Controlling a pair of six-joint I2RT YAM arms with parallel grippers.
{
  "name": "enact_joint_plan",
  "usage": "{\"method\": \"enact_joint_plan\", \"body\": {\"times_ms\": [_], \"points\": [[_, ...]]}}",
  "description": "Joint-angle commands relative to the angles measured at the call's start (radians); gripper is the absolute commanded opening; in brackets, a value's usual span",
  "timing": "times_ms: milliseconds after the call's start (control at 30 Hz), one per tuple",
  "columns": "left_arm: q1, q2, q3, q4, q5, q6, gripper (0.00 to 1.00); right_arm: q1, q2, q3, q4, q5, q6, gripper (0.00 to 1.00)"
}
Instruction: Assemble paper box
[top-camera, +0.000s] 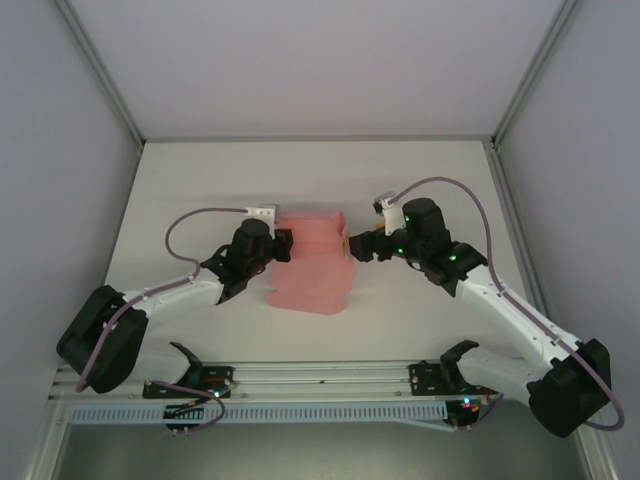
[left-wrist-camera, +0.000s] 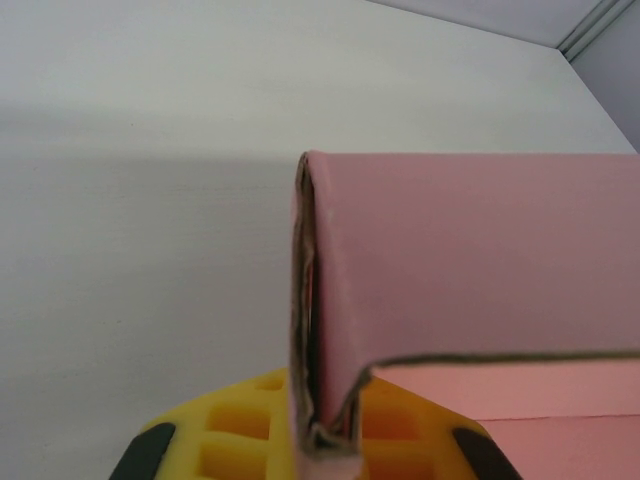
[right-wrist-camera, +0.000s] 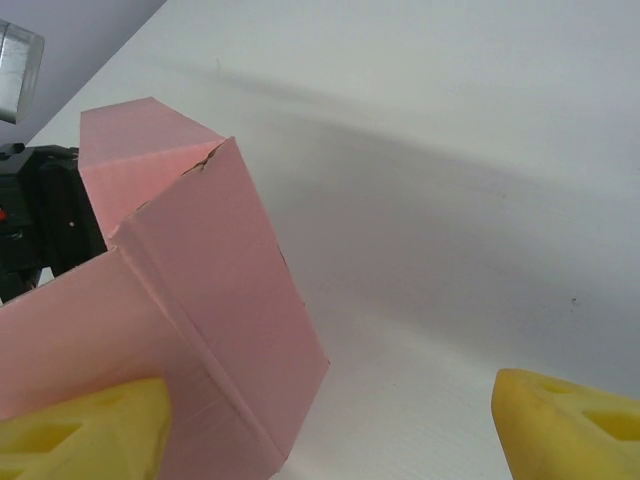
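One paper box (top-camera: 312, 262) of pink card lies near the middle of the white bench (top-camera: 200, 180), between the two tools. It is partly folded, with some panels standing up and others lying flat toward the near edge.

The left tool (top-camera: 284, 246) is at the box's left edge. In the left wrist view this tool (left-wrist-camera: 325, 445) is closed tight on the card. A folded double layer of the pink box (left-wrist-camera: 470, 260) rises straight up from between its yellow fingers (left-wrist-camera: 230, 435), and the jaws pinch it with no gap showing. One pink panel stretches away to the right of the pinch.

The right tool (top-camera: 354, 246) is just beside the box's right edge, on the opposite side from the left tool. In the right wrist view this tool (right-wrist-camera: 330, 400) stands wide open and grips nothing. Its left finger (right-wrist-camera: 80, 430) is down against the lower part of the box (right-wrist-camera: 200, 300), though whether it touches the card I cannot tell. Its right finger (right-wrist-camera: 570, 420) is well apart from the card, with bare bench between them. The box's corner points into that gap.

In all there are one box, two arms and two tools, each tool with two yellow fingers.
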Motion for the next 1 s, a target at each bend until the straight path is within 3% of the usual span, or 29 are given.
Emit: {"method": "enact_joint_plan", "body": {"times_ms": [0,233,467,767,867,967], "points": [[-0.005,-0.019,-0.001,0.017,0.004,0.021,0.0,0.007,0.031,0.007,-0.008,-0.058,-0.056,0.83],[-0.005,-0.015,0.002,0.015,0.012,0.014,0.0,0.017,0.167,0.08,0.007,-0.253,-0.108,0.78],[-0.007,-0.014,0.006,0.015,0.022,0.009,0.0,0.048,0.212,0.09,0.1,-0.11,-0.064,0.76],[-0.007,-0.02,0.007,0.004,0.015,0.001,0.0,0.129,0.22,0.127,0.061,0.247,-0.012,0.64],[-0.007,-0.016,0.009,0.002,0.013,-0.003,0.0,0.148,0.209,0.129,0.063,0.293,0.007,0.64],[-0.007,-0.007,0.014,-0.001,0.011,-0.009,0.0,0.154,0.208,0.126,0.084,0.257,0.012,0.65]]}}
